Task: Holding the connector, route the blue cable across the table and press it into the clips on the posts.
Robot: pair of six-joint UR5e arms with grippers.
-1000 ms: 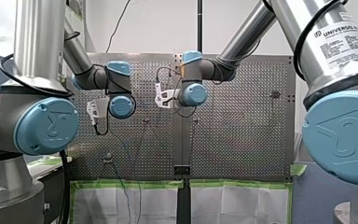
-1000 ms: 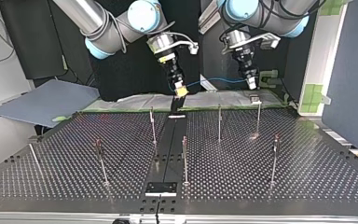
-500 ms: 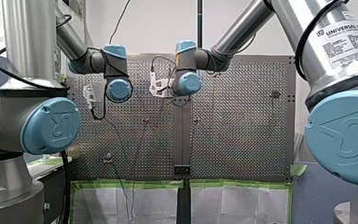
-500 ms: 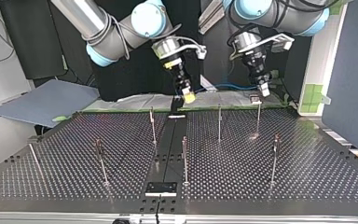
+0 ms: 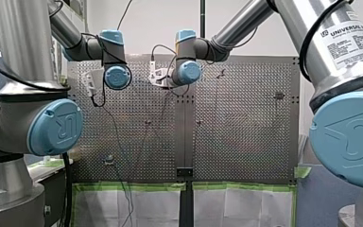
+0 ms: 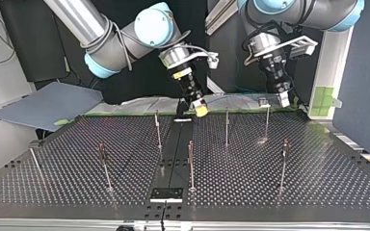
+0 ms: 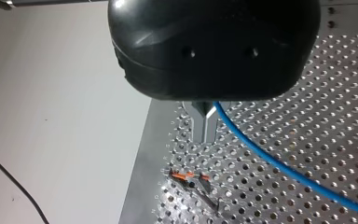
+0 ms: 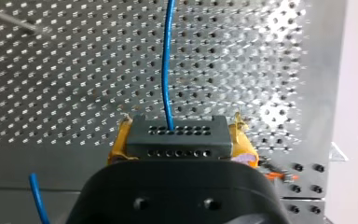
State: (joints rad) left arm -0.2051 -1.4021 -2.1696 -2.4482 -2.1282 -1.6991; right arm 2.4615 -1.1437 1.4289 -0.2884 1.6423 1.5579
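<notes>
front: high behind | top: low opposite — both share table (image 5: pixel 246 151) | wrists: close-up on it

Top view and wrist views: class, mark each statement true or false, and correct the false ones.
1. My right gripper holds the connector between yellow pads. True.
2. The cable leaving the connector is red. False: it is a blue cable.
3. The posts lie flat on the table. False: the posts stand upright on the table.
4. My left gripper has metal fingers. True.
</notes>
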